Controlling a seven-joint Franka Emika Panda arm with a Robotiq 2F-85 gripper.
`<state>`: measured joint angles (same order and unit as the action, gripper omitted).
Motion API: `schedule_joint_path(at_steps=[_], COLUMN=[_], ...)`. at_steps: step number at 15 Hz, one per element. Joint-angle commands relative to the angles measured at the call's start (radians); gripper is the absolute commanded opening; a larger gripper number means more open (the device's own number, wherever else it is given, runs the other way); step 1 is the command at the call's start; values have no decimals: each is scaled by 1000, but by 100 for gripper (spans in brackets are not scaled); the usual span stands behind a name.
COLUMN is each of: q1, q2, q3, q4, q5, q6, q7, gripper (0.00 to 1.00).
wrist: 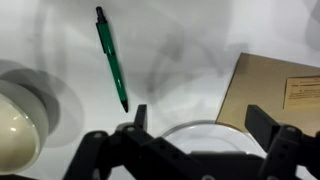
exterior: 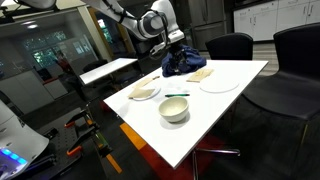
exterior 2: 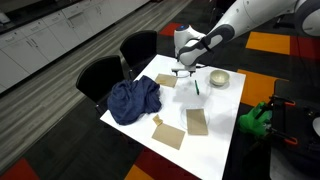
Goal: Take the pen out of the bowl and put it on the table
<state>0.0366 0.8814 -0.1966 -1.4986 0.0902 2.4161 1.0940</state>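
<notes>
The green pen [wrist: 112,58] lies flat on the white table [wrist: 180,40], outside the bowl. It also shows in both exterior views [exterior: 177,94] [exterior 2: 197,87]. The small deep white bowl [exterior: 174,109] stands next to it near the table's edge and looks empty. The bowl also shows in an exterior view [exterior 2: 218,79] and at the left edge of the wrist view [wrist: 15,120]. My gripper [wrist: 200,125] is open and empty. It hangs above a flat white plate [wrist: 200,133], apart from the pen, and is seen in both exterior views [exterior: 173,42] [exterior 2: 181,69].
A blue cloth [exterior: 185,62] [exterior 2: 135,100] lies crumpled at one end of the table. Brown paper napkins [wrist: 275,85] [exterior 2: 168,135] lie flat on the table. A shallow dish with a flat brown square [exterior: 145,93] and the flat plate [exterior: 218,84] stand near the bowl. Black chairs [exterior: 228,46] stand along one side of the table.
</notes>
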Motion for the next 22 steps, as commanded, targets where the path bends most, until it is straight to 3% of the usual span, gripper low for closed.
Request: schedule_joint_path(at_steps=[1,6,12,18,19,22], q1=[55,126,203,189,170,169], q2=[-150,-269,-375,-432,-385,-396], q3=[-37,-104,-179,-164,-148,-148], q4=[-202,-343,-445,-475,-428,-436], q5=[-22,-43,-128,-199,-187,-195], q6=[172,320,371,349,348,348], q7=[42,100,198,203,200,200], gripper=[100,100,100,100,100,100])
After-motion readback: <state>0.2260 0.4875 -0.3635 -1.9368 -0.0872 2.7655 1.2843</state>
